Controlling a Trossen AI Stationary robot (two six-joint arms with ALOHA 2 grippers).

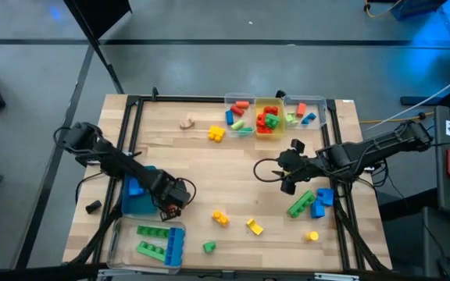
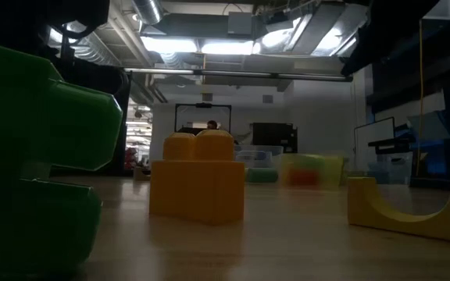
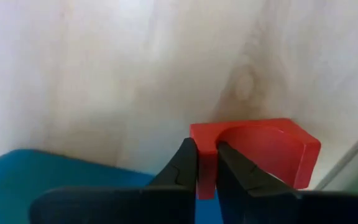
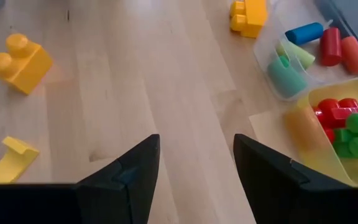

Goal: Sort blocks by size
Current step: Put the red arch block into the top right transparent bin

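The left gripper (image 3: 207, 163) was clamped on a red arched block (image 3: 263, 149) beside the blue bin (image 1: 137, 199); the right gripper (image 4: 194, 163), mid-table, stood apart and empty

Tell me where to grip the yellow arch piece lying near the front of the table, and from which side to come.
Grip the yellow arch piece across its flat faces at the solid crown, coming straight down from above. It lies on the bare wood apart from the other blocks, so the fingers have room on both sides. The open right gripper is nearer; the left gripper is shut on a red arch block.
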